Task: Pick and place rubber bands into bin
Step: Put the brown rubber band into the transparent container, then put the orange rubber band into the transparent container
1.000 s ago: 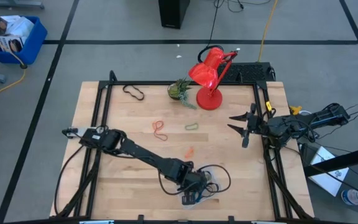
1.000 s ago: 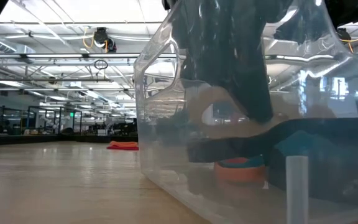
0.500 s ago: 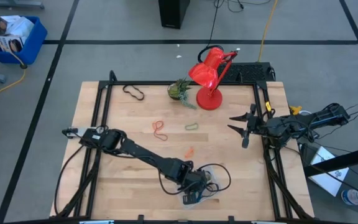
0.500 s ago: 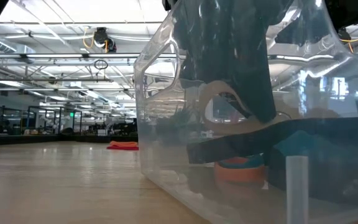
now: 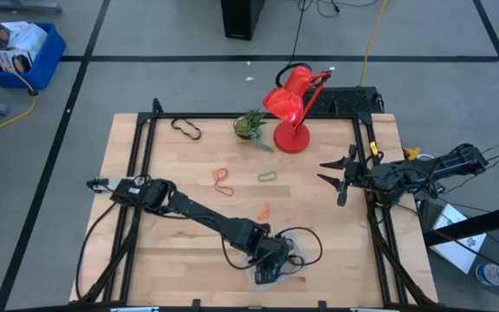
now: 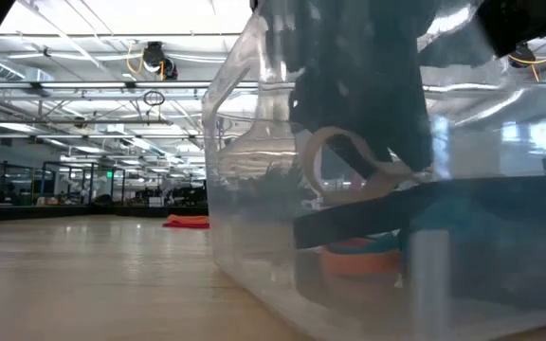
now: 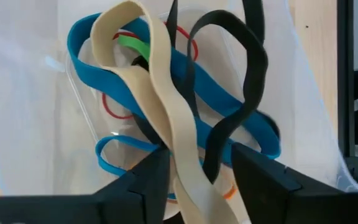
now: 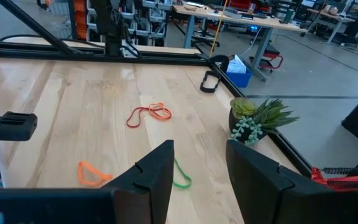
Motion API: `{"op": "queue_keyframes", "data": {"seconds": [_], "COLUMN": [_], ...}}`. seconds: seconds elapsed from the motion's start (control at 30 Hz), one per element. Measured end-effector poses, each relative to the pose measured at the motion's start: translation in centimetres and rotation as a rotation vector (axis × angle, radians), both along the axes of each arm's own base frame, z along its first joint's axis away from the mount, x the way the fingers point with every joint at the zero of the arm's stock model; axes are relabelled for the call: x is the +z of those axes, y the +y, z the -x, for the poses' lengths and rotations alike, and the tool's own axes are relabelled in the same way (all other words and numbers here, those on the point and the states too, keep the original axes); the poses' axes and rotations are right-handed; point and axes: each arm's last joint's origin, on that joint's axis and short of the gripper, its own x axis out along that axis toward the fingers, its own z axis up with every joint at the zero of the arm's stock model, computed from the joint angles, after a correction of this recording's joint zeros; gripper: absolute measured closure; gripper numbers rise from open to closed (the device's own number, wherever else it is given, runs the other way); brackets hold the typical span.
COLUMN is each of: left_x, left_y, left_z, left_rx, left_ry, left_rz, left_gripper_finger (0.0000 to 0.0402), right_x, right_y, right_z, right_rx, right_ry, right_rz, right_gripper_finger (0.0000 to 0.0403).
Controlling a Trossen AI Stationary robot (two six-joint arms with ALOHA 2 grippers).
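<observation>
Hanging over the bin (image 5: 277,258), the left gripper (image 7: 194,165) stands parted with a limp tan rubber band (image 7: 166,93) draped between (light, floppy; pinch one strand), others already inside

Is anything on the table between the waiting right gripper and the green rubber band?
Nothing visible. The right gripper waits open at the table's right edge, and only bare wood shows between it and the green rubber band. The red lamp and plant stand farther back.
</observation>
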Motion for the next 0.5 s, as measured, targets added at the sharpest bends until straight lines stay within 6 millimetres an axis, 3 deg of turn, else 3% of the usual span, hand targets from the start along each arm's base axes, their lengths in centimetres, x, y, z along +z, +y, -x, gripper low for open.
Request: {"op": "queue_keyframes", "data": {"seconds": [0.1, 0.27, 0.37, 0.5], "left_x": [0.3, 2.7, 4.5, 8.7], "left_y": [0.1, 0.4, 0.8, 1.6], "left_z": [-0.1, 0.2, 0.6, 1.8], "left_rx": [-0.008, -0.012, -0.021, -0.041], "left_ry": [-0.018, -0.078, -0.11, -0.192], "left_rz": [0.001, 0.013, 0.02, 0.023], "left_gripper_finger": [0.0204, 0.0191, 0.019, 0.019], "right_x": [0.0, 0.0, 0.0, 0.0], "right_y": [0.0, 0.0, 0.0, 0.0], "right_z": [0.0, 0.0, 0.0, 0.0], "right_rx": [0.0, 0.0, 0.002, 0.002], "right_ry": [0.0, 0.001, 0.003, 0.003], "right_rz": [0.0, 0.001, 0.005, 0.007], "right_gripper_finger": [0.0259, 0.0259, 0.0259, 0.0259]}}
